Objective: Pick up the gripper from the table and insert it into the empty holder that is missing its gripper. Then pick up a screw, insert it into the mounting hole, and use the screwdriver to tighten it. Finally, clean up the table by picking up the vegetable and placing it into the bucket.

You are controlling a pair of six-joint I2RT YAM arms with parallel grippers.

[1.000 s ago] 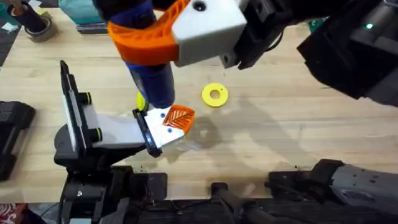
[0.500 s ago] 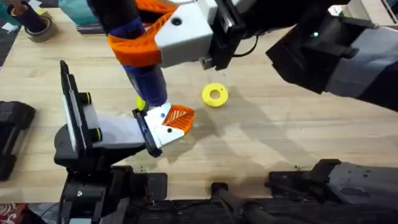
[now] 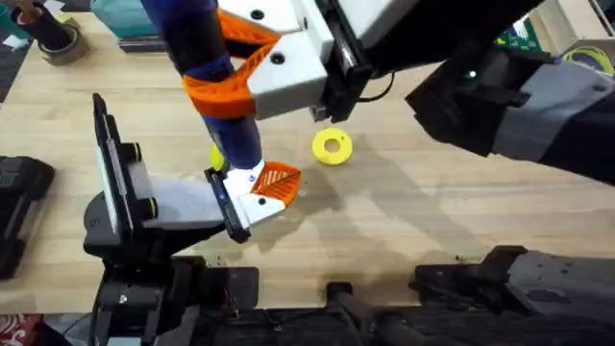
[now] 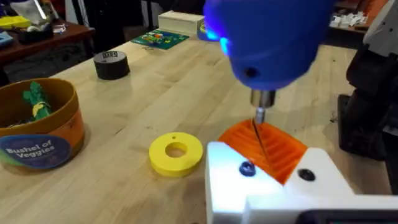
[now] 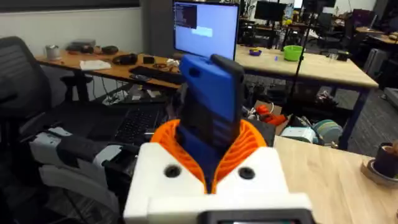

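Wooden table (image 3: 432,221) carries a yellow ring (image 3: 332,146) just beside the holder (image 3: 252,207), which has the gripper (image 3: 278,181) seated on it. Right gripper (image 3: 252,60) clamps the screwdriver (image 3: 223,91) upright, its bit in the air above the gripper's screw (image 4: 247,168). Left gripper (image 3: 187,197) fingers are shut; the bucket (image 4: 38,132) stands beyond the ring.

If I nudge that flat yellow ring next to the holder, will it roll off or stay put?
The yellow ring lies flat on the table, so a nudge would probably slide it, not roll it. It looks like rigid plastic, likely light, so it may skate easily. Tipped on edge, it could roll.
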